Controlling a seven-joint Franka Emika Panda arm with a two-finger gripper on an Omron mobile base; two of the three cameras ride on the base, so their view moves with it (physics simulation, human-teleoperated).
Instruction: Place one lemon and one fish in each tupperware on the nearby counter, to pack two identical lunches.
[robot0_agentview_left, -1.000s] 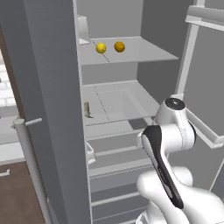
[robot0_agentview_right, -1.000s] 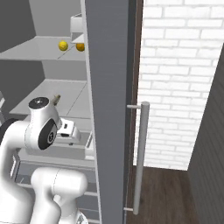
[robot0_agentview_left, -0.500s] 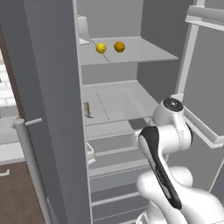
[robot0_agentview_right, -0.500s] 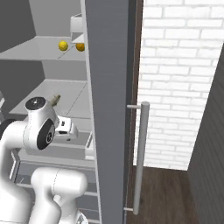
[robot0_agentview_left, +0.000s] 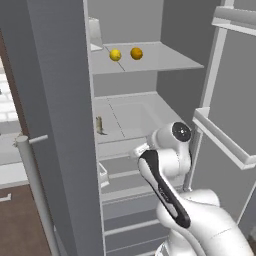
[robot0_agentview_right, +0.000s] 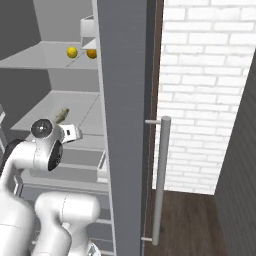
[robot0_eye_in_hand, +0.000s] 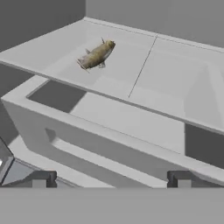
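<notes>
Fish (robot0_eye_in_hand: 96, 55) on shelf, apart from the wide-open, empty hand (robot0_eye_in_hand: 111, 179).

Clear shelf (robot0_eye_in_hand: 175, 78) surrounds the fish (robot0_eye_in_hand: 96, 55); drawer rim (robot0_eye_in_hand: 109, 127) fronts it.

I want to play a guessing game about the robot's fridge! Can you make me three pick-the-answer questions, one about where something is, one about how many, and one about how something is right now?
1. Where is the lemon?
A. top shelf
B. floor
C. in the gripper

2. How many fish lie on the middle shelf?
A. one
B. three
C. five

3. How is the gripper?
A. shut on a lemon
B. open, holding nothing
C. shut on a fish

Answers: 1 A, the yellow ball sits on the upper shelf. 2 A, a single fish lies there. 3 B, the fingertips stand wide apart with nothing between them.
</notes>
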